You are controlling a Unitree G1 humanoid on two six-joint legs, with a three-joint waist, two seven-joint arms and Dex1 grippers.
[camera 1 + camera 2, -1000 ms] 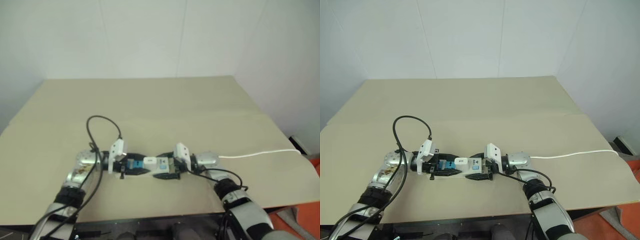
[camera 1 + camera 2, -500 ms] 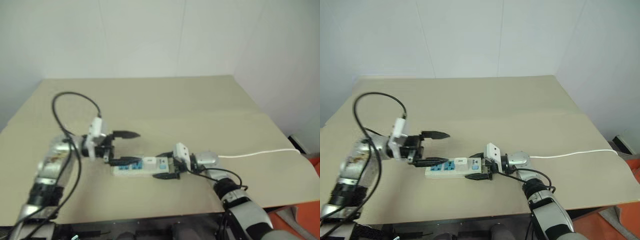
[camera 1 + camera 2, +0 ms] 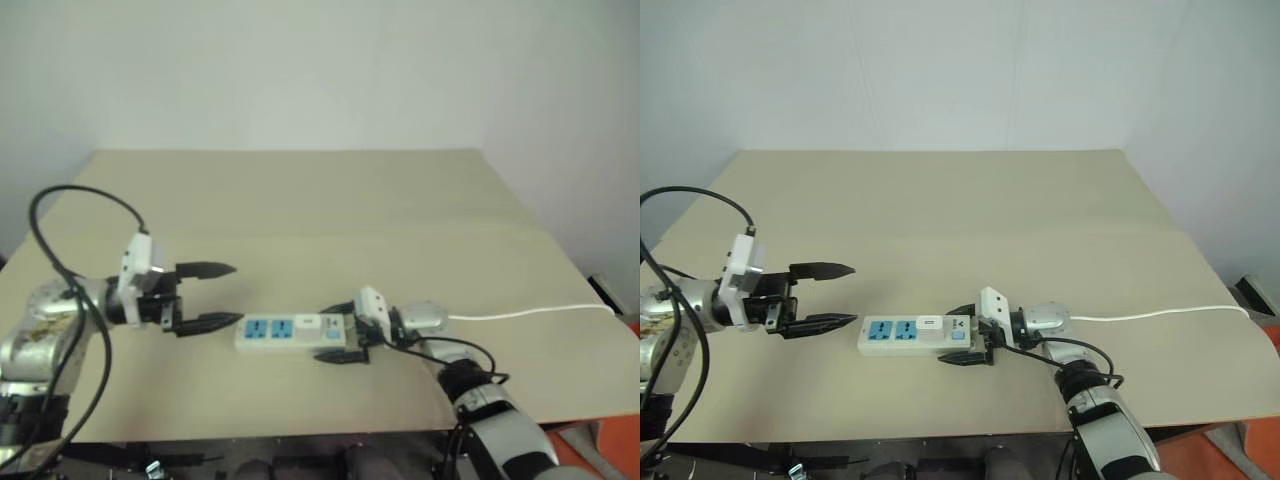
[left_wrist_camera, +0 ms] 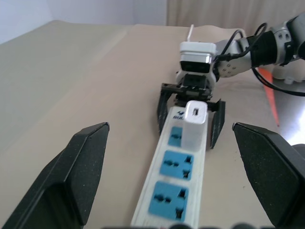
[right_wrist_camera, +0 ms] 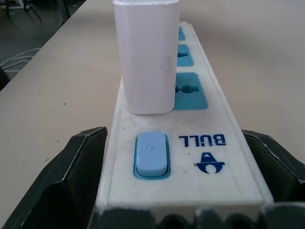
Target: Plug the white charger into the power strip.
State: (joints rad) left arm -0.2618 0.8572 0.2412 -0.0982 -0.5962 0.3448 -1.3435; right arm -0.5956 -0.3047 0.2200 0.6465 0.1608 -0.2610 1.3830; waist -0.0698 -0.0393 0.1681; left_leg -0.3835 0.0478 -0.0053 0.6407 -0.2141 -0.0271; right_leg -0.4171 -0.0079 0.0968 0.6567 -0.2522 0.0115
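White charger [image 3: 930, 323] stands upright on the power strip [image 3: 915, 335], seated in the socket nearest the switch end, low and just left of centre in the head view. You can see in the right wrist view that its base sits flush against the strip's face with no gap showing, so the plugging itself looks done. Two blue socket faces [image 4: 172, 178] beside it remain free.

The strip lies flat along the tan table [image 3: 960, 210], its long side running left to right. At its right end, the right gripper [image 3: 968, 337] has one black finger on each long side of the strip. Those fingers are touching or just beside the strip's edges at the switch [image 5: 151, 155], so it appears to be bracing the strip; you cannot tell how firmly. A thin white cord [image 3: 1160, 315] trails from behind that gripper toward the right edge of the frame.

To the left of the strip, the left gripper [image 3: 830, 295] hangs above the table with its fingers spread wide and nothing between them. It is clear of the strip's left end, not touching it.

As a judgement, little is left: only for the right gripper to let go of the strip and draw away.
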